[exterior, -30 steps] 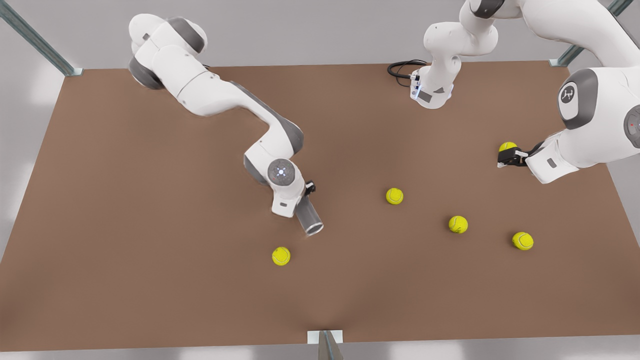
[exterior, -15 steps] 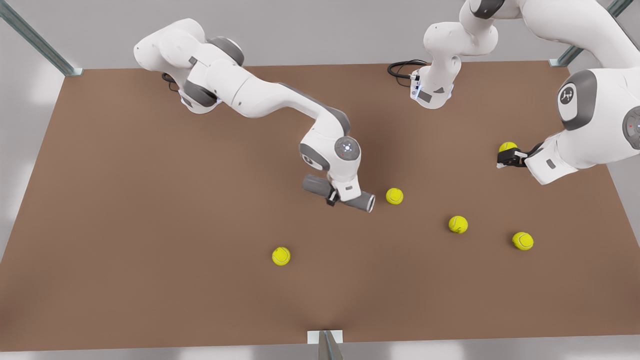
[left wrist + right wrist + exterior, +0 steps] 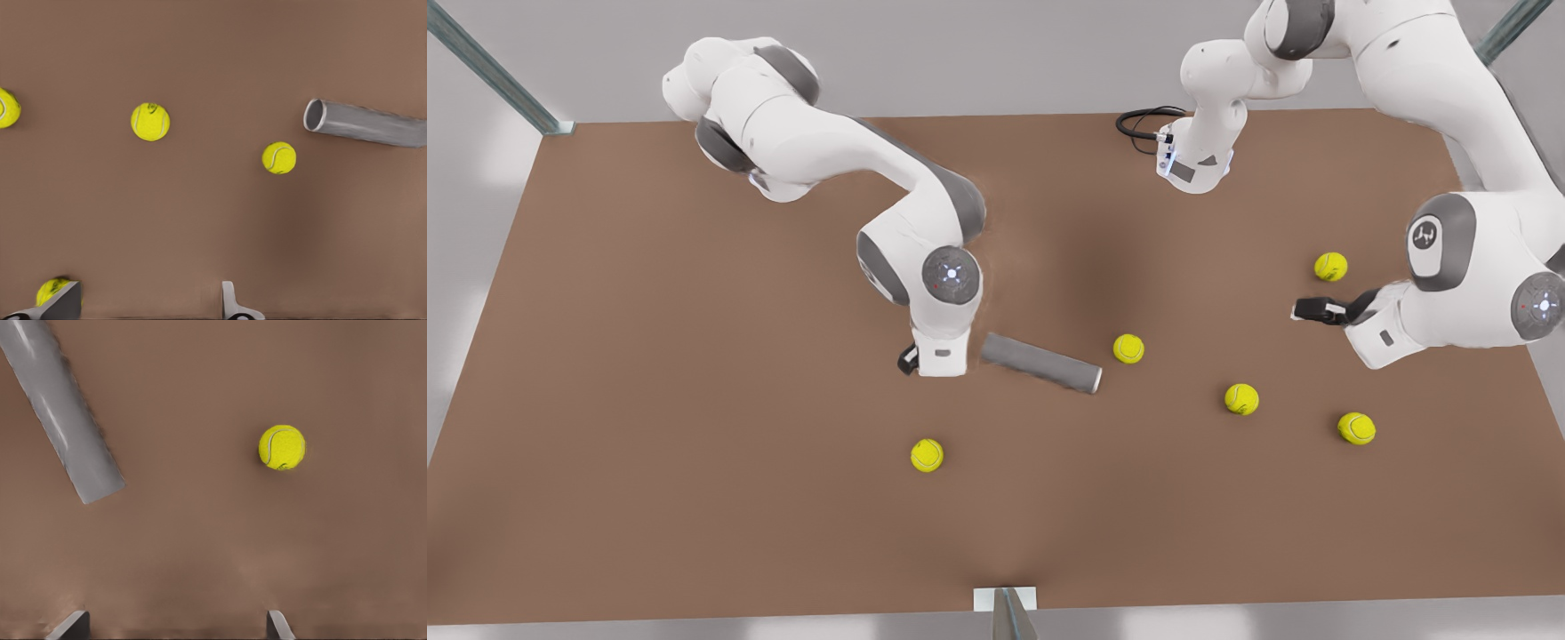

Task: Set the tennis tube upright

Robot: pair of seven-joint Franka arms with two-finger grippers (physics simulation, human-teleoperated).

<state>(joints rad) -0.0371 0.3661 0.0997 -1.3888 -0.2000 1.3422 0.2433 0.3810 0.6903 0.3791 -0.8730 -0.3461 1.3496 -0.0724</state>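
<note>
No brand or lettering is legible anywhere. The tennis tube (image 3: pixel 1040 362) lies flat mid-table (image 3: pixel 694 498), its long axis running from 10 to 4 o'clock in the front view, open silvery rim toward a tennis ball (image 3: pixel 1128 348). The right gripper (image 3: pixel 911 360) hovers just beside its closed end, fingers apart, empty. The left gripper (image 3: pixel 1303 309) waits well apart at 3 o'clock, fingers apart.

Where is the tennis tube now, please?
The tennis tube lies flat on the table near the front view's centre, between the open right gripper and a tennis ball.
</note>
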